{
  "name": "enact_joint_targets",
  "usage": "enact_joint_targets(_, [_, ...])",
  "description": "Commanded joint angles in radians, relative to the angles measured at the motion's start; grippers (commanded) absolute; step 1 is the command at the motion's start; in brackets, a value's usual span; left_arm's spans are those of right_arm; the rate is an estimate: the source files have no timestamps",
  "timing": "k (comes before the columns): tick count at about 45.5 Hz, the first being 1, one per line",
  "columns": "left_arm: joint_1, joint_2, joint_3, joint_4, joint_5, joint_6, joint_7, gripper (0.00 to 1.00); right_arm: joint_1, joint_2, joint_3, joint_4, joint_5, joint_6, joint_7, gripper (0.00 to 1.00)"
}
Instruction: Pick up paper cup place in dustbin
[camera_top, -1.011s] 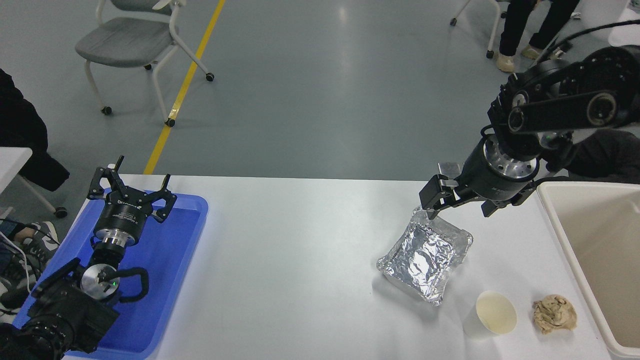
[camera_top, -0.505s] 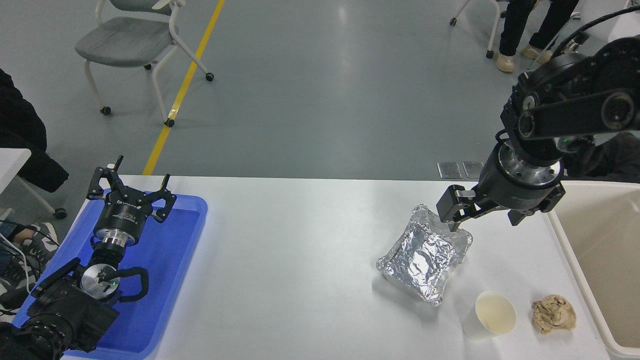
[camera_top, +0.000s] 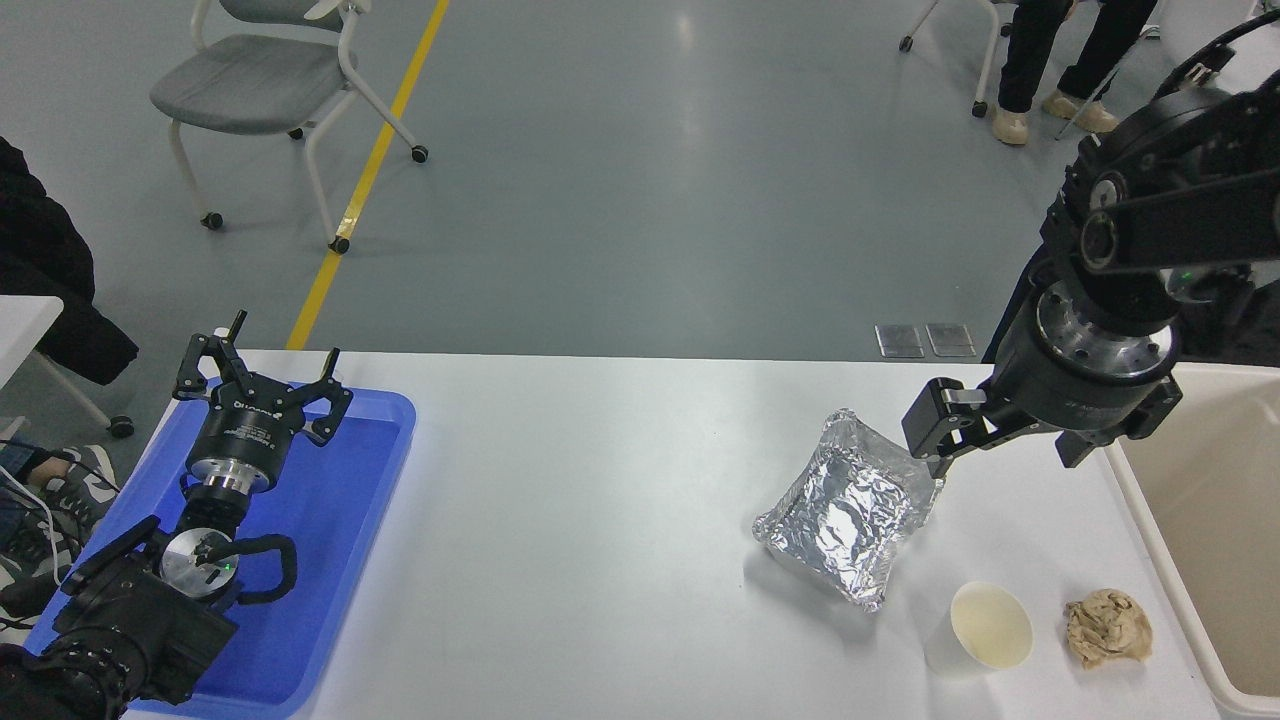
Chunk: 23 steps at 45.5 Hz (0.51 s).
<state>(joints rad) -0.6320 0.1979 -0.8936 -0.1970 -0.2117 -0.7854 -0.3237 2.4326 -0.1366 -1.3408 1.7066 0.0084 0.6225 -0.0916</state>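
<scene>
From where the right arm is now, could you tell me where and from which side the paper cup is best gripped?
Grip the paper cup across its round rim, one finger inside and one outside, coming down from above. It stands upright with its open mouth up. Probably close on the near or far rim: the foil container sits to its left and the brown paper wad to its right. The right gripper hangs above the table, behind it.

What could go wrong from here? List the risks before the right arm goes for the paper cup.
1. The foil container sits just left of the right gripper and the paper cup; a low approach could snag it.
2. The cup looks light and could tip if a finger clips its rim.
3. The crumpled brown paper wad lies just beside the cup and might be swept along toward the dustbin.
</scene>
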Motion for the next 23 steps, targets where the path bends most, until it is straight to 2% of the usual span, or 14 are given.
enact_joint_targets(1, [0.000,0.000,0.001,0.002,0.000,0.000,0.000,1.00,0.002,-0.018,-0.018,0.010,-0.018,0.002,0.001,1.00])
enact_joint_targets(14, [0.000,0.000,0.001,-0.001,0.000,0.000,0.000,1.00,-0.021,-0.100,-0.017,0.033,-0.048,0.003,0.001,1.00])
enact_joint_targets(23, [0.000,0.000,0.001,0.002,0.000,0.000,0.000,1.00,-0.089,-0.190,-0.018,0.028,-0.168,-0.033,0.003,1.00])
